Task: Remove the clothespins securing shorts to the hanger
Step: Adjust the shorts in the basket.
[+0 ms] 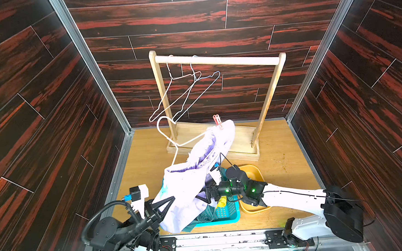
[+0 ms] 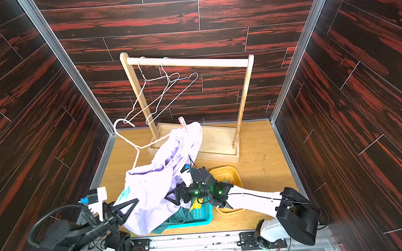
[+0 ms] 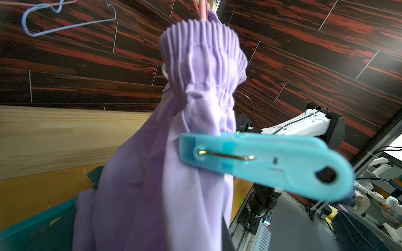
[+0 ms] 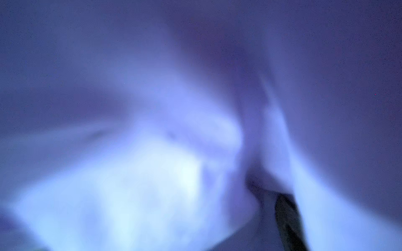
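The pale lavender shorts [image 1: 189, 186] hang from a pale wire hanger [image 1: 169, 138] held in the air in front of the rack. A red-pink clothespin [image 1: 217, 122] sticks up from the waistband at the far end. The left wrist view shows a light blue clothespin [image 3: 261, 160] clipped onto the fabric below the gathered waistband [image 3: 202, 54]. My left gripper [image 1: 172, 199] is shut on the shorts' near side. My right gripper [image 1: 205, 192] is open, pushed into the fabric from the right. Blurred lavender cloth fills the right wrist view, with one dark finger [image 4: 287, 221] showing.
The wooden rack [image 1: 215, 60] at the back carries two bare wire hangers [image 1: 193, 93]. Below the shorts a teal basket [image 1: 227, 215] holds dark green and yellow cloth. A yellow tub [image 1: 253, 170] sits under my right arm. Panelled walls close in on three sides.
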### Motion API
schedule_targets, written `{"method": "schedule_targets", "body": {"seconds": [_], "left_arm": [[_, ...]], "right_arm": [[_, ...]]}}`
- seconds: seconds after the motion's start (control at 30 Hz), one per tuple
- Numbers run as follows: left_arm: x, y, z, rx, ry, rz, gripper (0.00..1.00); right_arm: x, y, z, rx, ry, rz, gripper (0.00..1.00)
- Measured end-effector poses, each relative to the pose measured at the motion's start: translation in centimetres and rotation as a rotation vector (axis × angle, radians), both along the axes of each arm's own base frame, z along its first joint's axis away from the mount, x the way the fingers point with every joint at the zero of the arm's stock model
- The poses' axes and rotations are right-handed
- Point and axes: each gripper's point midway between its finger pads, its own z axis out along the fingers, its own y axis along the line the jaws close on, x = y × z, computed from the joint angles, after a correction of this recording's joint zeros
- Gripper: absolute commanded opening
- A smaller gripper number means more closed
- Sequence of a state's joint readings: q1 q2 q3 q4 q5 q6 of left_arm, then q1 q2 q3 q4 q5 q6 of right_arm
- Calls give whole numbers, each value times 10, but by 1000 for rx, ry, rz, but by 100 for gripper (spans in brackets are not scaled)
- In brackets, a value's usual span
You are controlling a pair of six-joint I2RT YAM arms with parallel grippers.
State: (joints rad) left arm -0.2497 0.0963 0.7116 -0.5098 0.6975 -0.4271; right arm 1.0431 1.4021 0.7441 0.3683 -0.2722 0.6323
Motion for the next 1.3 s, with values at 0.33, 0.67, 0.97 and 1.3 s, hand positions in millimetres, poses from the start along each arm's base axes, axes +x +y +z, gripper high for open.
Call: {"method": "schedule_targets", "body": {"seconds": [0.33,0.67,0.97,1.3], "left_arm": [[29,-7,-24,8,49,2,0],[37,-9,-28,132,91,-8,0],[46,-11,-30,181,85,-14,0],[58,-11,-34,224,73,3,0]], "right_arm": [[6,-2,-33,-23,24,-17,98],[22,-8,-67,-11,106,-48,98],[23,-29,-64,-13,113,-76,97],[12,-76,-10,-117,1,-114,98]]}}
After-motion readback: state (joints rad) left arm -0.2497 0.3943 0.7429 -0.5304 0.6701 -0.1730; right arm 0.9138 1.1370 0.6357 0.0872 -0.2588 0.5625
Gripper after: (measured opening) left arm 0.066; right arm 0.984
